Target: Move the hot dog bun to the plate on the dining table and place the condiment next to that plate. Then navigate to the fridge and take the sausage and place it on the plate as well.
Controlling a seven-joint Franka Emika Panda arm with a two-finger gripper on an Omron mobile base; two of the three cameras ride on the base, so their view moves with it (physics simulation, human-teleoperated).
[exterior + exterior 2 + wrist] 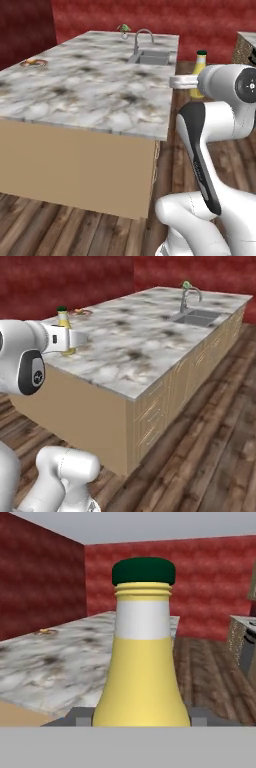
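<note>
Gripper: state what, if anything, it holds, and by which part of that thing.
The gripper holds the condiment, a yellow bottle with a green cap, upright, clasped on its lower body, one finger on each side.

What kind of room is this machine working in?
It looks like a home kitchen, computer-rendered. A large marble island has an inset steel sink with a curved faucet, and a plate sits at its far edge. The robot's tool carries a yellow condiment bottle.

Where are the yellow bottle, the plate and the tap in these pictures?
condiment (142,677): hand view, on its yellow body below the pale label band.
plate (33,62): left base view, on its rim, far left of the marble top.
tap (188,295): right base view, on its curved spout above the sink.
</note>
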